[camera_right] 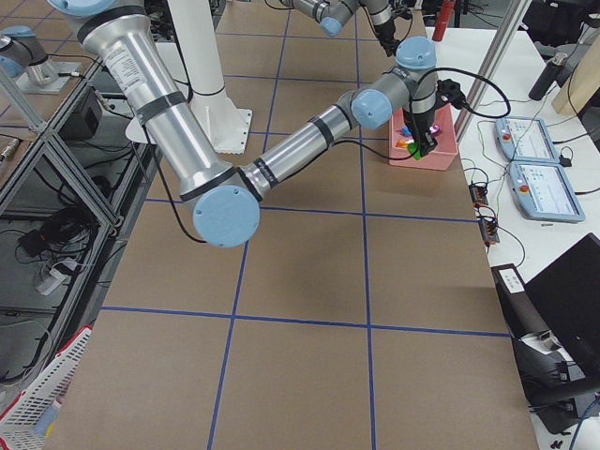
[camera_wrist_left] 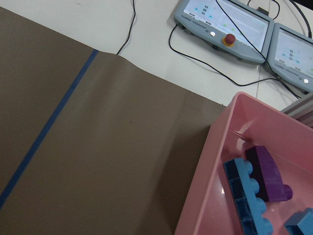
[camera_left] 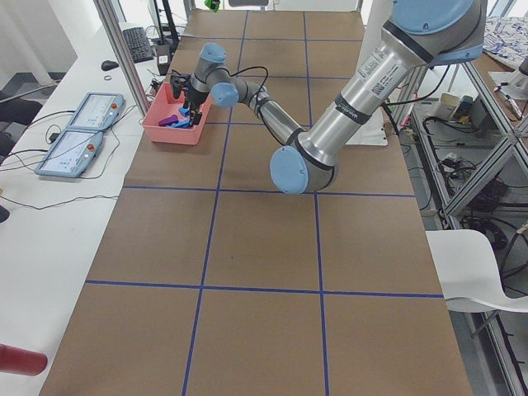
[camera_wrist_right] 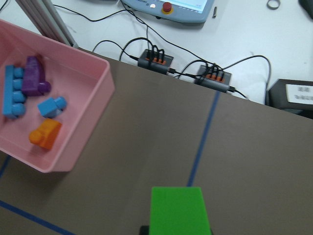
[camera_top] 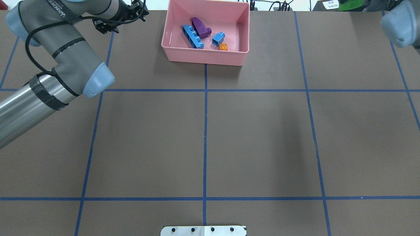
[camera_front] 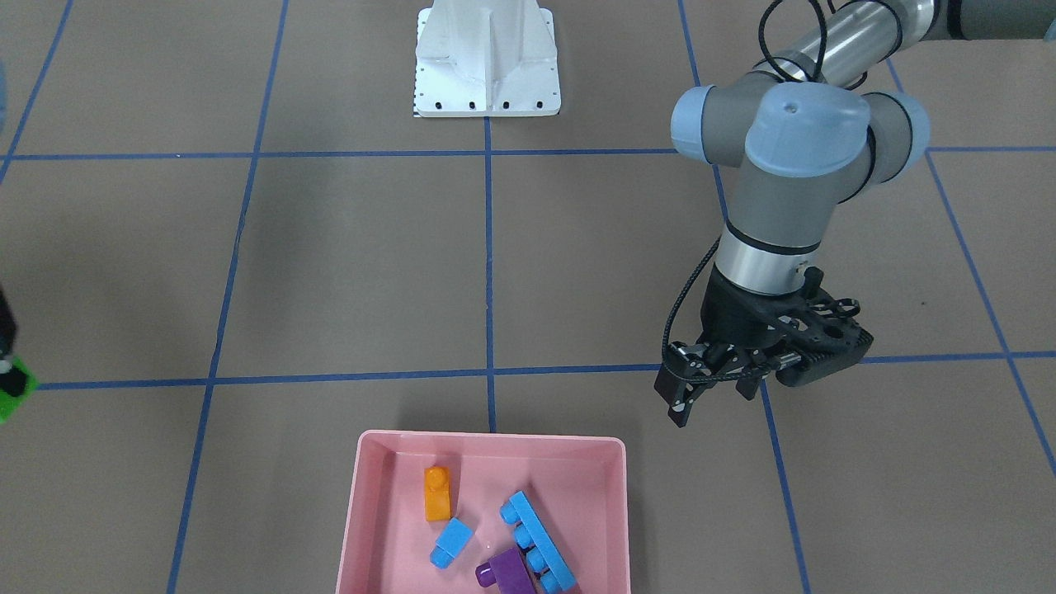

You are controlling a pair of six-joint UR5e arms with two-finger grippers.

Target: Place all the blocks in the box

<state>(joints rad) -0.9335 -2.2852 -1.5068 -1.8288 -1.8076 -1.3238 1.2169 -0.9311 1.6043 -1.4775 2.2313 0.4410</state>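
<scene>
The pink box (camera_front: 495,439) sits at the operators' edge of the table and holds the orange block (camera_front: 437,493), the small blue block (camera_front: 452,543), the long blue block (camera_front: 540,540) and the purple block (camera_front: 507,571). My left gripper (camera_front: 714,400) is open and empty, hovering over the table beside the box, on its right in the front view. My right gripper (camera_front: 8,379) is shut on the green block (camera_wrist_right: 177,210) and holds it above the table, well away from the box (camera_wrist_right: 93,127) on its other side.
The white robot base (camera_front: 487,74) stands at the robot's edge of the table. Teach pendants (camera_wrist_left: 225,24) and cable boxes (camera_wrist_right: 155,59) lie on the white bench past the table edge behind the box. Blue tape lines grid the brown table.
</scene>
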